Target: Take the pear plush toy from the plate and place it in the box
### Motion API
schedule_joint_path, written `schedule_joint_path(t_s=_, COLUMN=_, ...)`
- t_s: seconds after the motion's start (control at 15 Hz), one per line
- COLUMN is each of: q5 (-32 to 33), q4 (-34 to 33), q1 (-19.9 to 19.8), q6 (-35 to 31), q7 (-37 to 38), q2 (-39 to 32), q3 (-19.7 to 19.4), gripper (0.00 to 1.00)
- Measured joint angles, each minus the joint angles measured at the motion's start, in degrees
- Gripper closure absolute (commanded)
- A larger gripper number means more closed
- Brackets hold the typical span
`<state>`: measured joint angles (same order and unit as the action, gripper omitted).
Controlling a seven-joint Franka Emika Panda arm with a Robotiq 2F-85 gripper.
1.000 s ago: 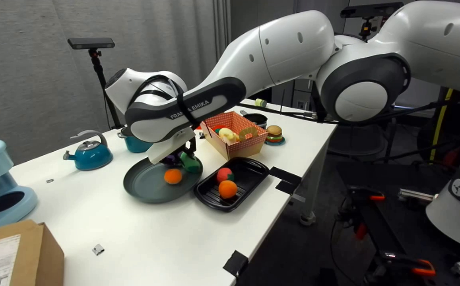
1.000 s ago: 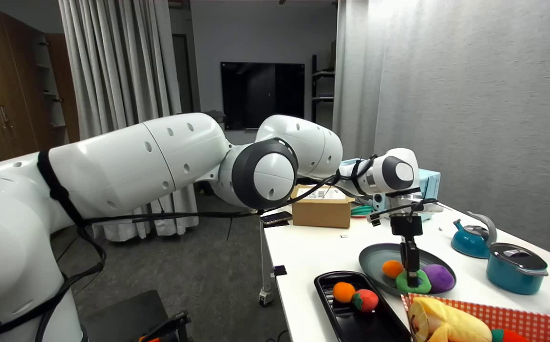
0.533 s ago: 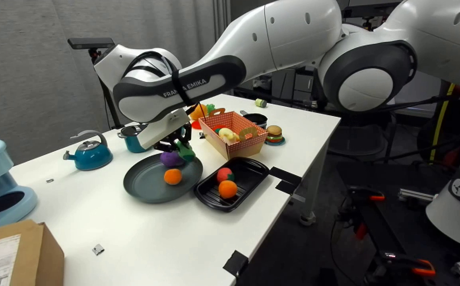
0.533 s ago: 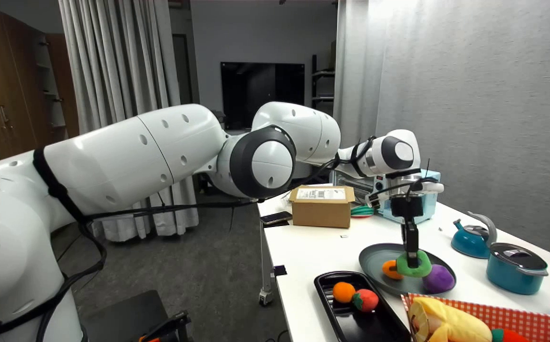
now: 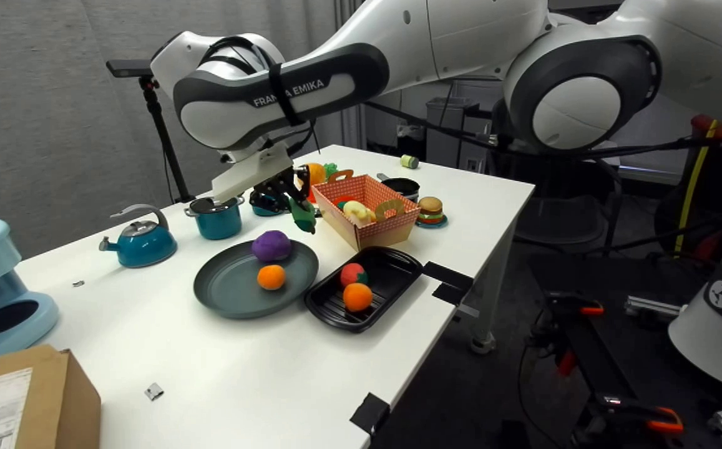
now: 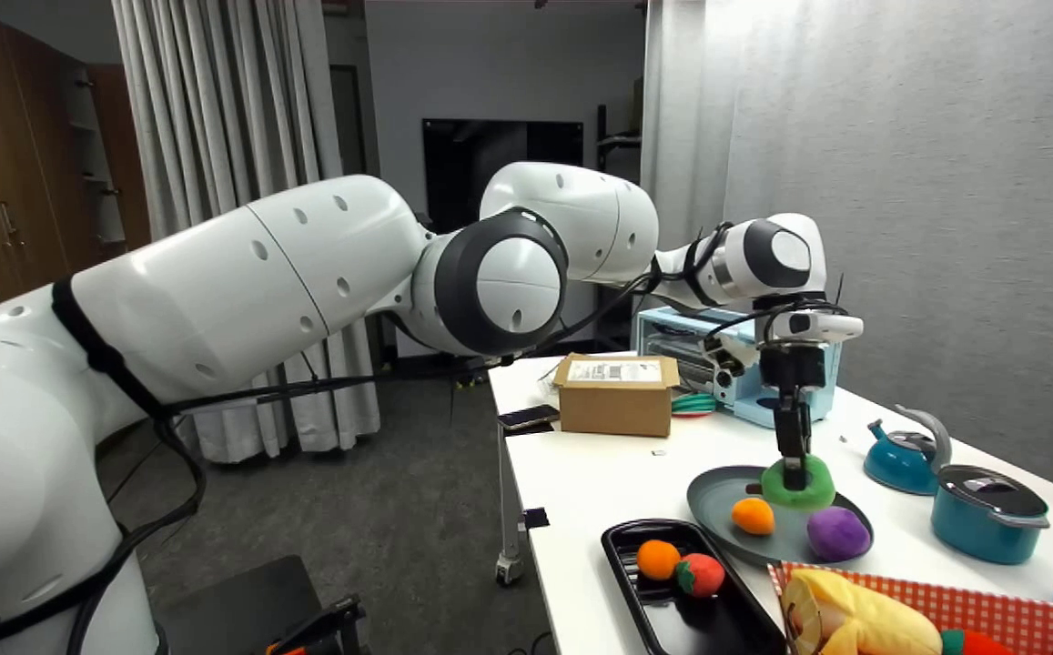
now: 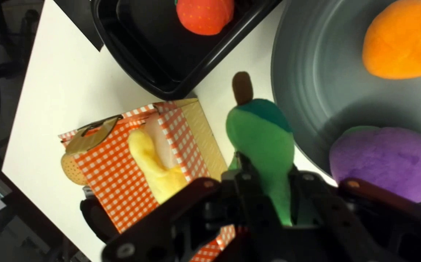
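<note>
Tool gripping the pear plush toy, one jaw each side, held up in the air off the plate. Wrist view, clock centred on the pear: brown stem points just short of 12. Plate near, at 2 o'clock; on it the orange ball at 2, purple round toy at 3. Box, red-and-white check inside, near at 9, yellow plush in it. Pear shows between plate and box there. Black tray between 10 and 11, strawberry toy in it. Burger toy just past the box, also at 9. In an exterior view, clock centred on the plate: tray at 3, with another orange ball just beside the strawberry; lidded teal pot at 11; teal kettle at 10; farther out, cardboard carton at 8. Plate, box, tray, pot, kettle and carton all sit on the white tabletop.
</note>
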<state>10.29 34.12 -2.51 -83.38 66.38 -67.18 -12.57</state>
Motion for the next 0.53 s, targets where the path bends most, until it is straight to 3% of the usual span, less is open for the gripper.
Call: schedule_joint_path(t_s=0.53, q5=-1.8, q4=1.2, q1=-3.1, q6=1.8, q7=8.9, q2=3.9, q3=0.0, gripper=0.95)
